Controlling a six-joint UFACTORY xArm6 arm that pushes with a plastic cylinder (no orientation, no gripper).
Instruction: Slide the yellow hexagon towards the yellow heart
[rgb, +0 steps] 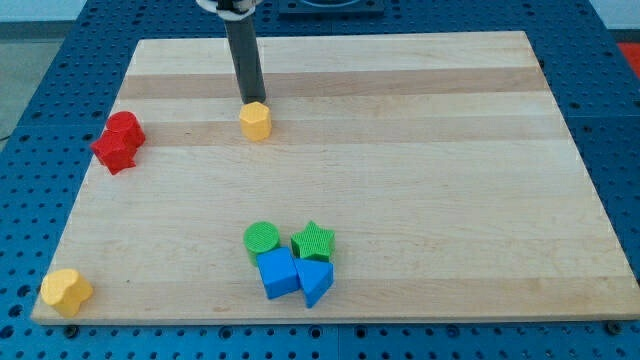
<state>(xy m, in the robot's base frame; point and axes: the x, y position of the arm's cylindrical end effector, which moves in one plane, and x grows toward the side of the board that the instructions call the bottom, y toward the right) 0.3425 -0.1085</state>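
the surface is a pale wooden board (400, 150) with long grain bands running across, lying on a blue perforated table (40, 70) that shows on all sides of it.

the yellow hexagon (256, 121) is the landmark here. it sits in the board's upper part, left of the middle. my tip (251, 102) is at the hexagon's far edge, toward the view's top, touching it or just beside it; i cannot tell which. the end is a plain dark rod with nothing to open or clench, and it holds nothing.

well to the view's left of the hexagon, and slightly lower, two red blocks (119, 142) sit pressed together near the board's left edge. far down and left of the hexagon, at the board's lower left corner, lies the yellow heart (66, 291). below the hexagon, near the bottom edge, a tight cluster: green circle (262, 238), green star (314, 241), blue cube (277, 272) and a blue wedge-like block (315, 281).
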